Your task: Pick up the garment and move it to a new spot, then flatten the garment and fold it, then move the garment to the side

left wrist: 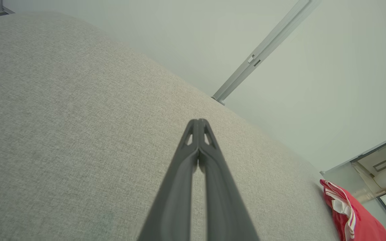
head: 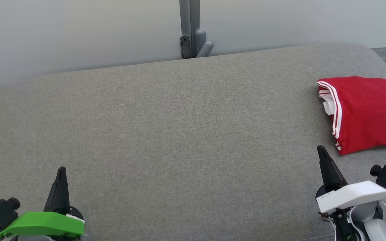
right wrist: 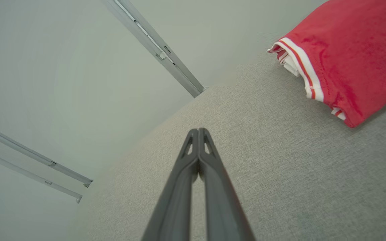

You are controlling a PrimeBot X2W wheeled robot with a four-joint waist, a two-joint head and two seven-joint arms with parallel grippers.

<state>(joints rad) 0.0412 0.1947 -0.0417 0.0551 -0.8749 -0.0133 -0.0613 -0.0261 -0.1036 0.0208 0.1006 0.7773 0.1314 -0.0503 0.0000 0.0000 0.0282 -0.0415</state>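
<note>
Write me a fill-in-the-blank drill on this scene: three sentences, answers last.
1. The folded garment is ____ with white stripes.
2. The left gripper and the right gripper are both ____, holding nothing.
3. The garment lies nearer the ____ gripper.
Answers: red; shut; right.

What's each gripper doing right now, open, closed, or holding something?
Left gripper: closed, holding nothing.
Right gripper: closed, holding nothing; the red garment lies apart from it.
</note>
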